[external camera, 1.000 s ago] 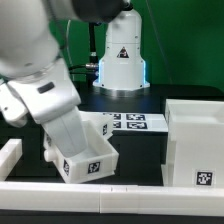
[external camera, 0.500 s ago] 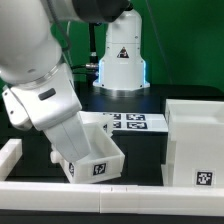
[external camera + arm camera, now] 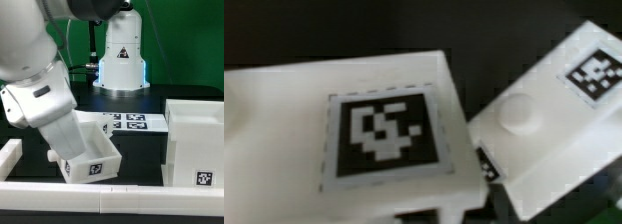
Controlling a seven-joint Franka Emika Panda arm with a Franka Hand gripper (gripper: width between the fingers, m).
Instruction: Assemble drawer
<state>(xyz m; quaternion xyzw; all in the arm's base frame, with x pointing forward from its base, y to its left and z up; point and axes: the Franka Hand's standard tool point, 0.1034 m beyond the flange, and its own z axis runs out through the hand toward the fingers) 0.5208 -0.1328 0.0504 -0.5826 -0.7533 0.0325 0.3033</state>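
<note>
My gripper point(image 3: 70, 133) is at the exterior view's left, shut on a small white drawer tray point(image 3: 90, 152). Its fingers are hidden from view. The tray hangs tilted just above the table, open side up, with a square tag on its front face. The large hollow white shell point(image 3: 195, 140) stands at the exterior view's right, apart from the tray, with a tag low on its front. The wrist view shows the held tray's tagged face point(image 3: 388, 130) very close. Beside it lies a second white part point(image 3: 544, 130) with a round knob and small tags.
The marker board point(image 3: 128, 121) lies flat on the dark table between the tray and the shell. A low white border rail point(image 3: 110, 198) runs along the front, and another rail point(image 3: 8, 155) is at the left. A white stand point(image 3: 120, 60) is at the back.
The arm and the held tray shifted slightly to the exterior view's right, then back a little left, and the tray's tilt changed slightly. The shell has not moved.
</note>
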